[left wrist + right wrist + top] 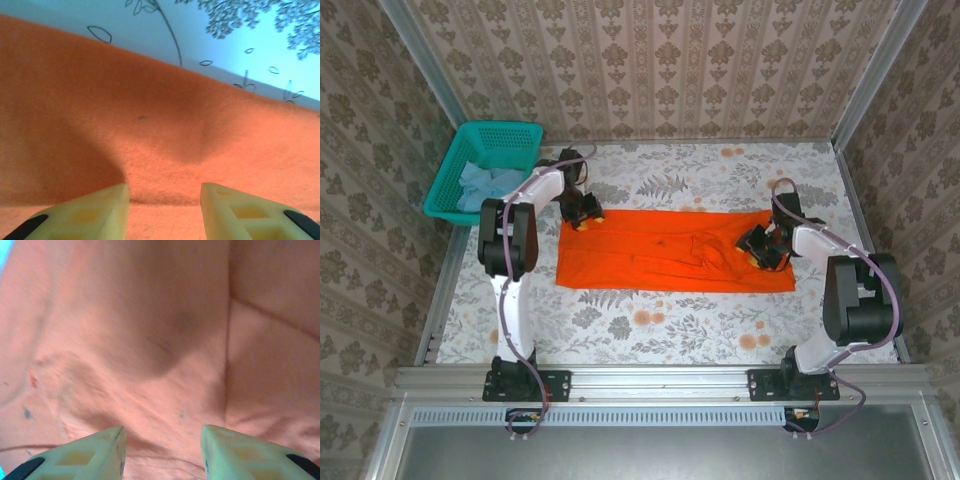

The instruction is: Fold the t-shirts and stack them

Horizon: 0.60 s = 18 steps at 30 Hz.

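The orange t-shirt (660, 262) lies as a long flat band across the middle of the table. My left gripper (585, 212) sits low over its far left corner. In the left wrist view its jaws (164, 200) stand apart, with orange cloth (150, 125) and a small crease between them, nothing pinched. My right gripper (760, 247) hovers over the shirt's right end. Its jaws (162, 440) are also apart above wrinkled orange cloth (150, 340). The pale light-blue t-shirt (485, 182) lies crumpled in the basket.
The teal mesh basket (470, 132) stands at the far left corner, beside the left arm. Patterned walls close in the table on three sides. Flowered tablecloth (670, 320) shows in front of the shirt, and more (240, 40) beyond its far edge.
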### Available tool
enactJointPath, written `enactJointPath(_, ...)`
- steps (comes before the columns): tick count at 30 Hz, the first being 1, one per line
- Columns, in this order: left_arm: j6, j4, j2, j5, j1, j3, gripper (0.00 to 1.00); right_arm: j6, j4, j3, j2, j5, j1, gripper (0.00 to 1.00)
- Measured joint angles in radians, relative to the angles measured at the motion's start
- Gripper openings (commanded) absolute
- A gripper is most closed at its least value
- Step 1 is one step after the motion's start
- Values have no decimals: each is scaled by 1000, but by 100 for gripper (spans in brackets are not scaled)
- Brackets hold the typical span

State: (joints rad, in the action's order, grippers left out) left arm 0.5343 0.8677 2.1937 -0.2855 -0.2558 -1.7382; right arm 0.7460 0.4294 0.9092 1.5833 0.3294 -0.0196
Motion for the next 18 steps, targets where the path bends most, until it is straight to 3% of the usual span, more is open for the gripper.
enactJointPath(12,-71,-35,-310,97,-82,250,52,48,74,284,302,-188,21,42)
enactJointPath(18,-97,-51,-436,176,-163,377,55,66,164,521,455,-271,53,44)
